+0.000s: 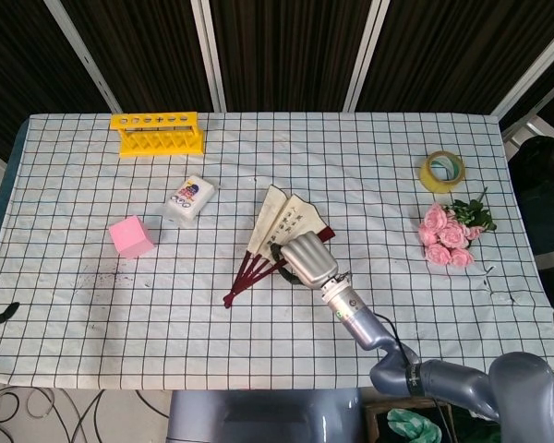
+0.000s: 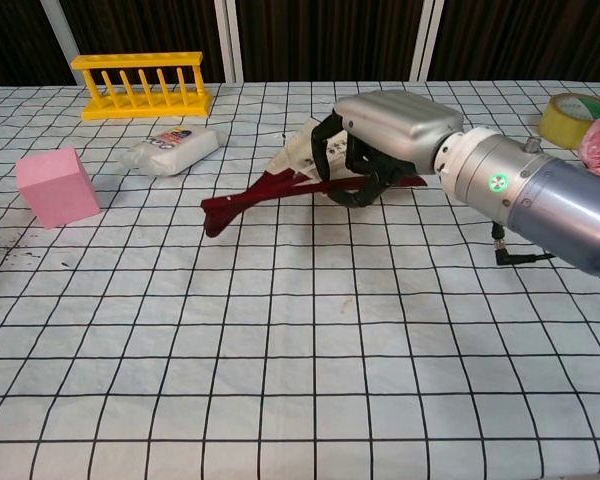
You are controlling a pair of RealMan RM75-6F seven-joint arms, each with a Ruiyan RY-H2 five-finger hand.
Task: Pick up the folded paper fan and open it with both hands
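Right hand (image 2: 380, 140) reaches forward, fingers curled under, gripping.

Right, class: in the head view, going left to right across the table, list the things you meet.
pink cube → yellow rack → white packet → paper fan → right hand → tape roll → pink roses
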